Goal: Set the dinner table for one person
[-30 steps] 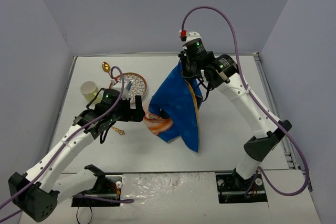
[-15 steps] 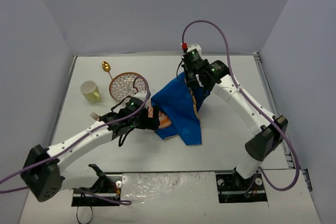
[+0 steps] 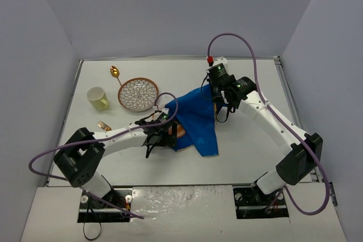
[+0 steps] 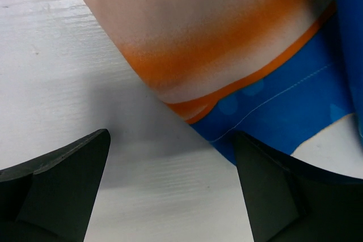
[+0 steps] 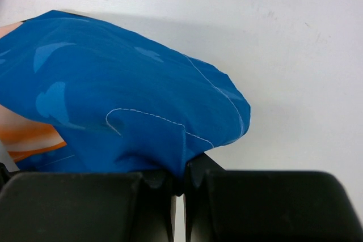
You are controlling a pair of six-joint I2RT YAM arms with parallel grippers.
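The blue placemat [image 3: 199,122] hangs from my raised right gripper, only its lower part at the white dinner table [image 3: 255,157], its orange-and-white underside turned up at the left. My right gripper [image 3: 215,91] is shut on the mat's far corner, and in the right wrist view the blue cloth [image 5: 130,100] bunches out of the pinched jaws [image 5: 182,182]. My left gripper [image 3: 164,138] hovers low at the mat's near-left edge. Its jaws [image 4: 170,179] stand wide open over bare table, with the orange-banded mat edge [image 4: 227,55] just ahead of them.
A patterned plate [image 3: 138,94], a pale yellow cup [image 3: 97,98], a gold spoon [image 3: 115,72] and a gold fork [image 3: 104,125] sit at the table's far left. Grey walls close in on three sides.
The right gripper has lowered the hanging placemat partway to the table and shifted right. The left arm has swung right and down to the mat's near-left edge.
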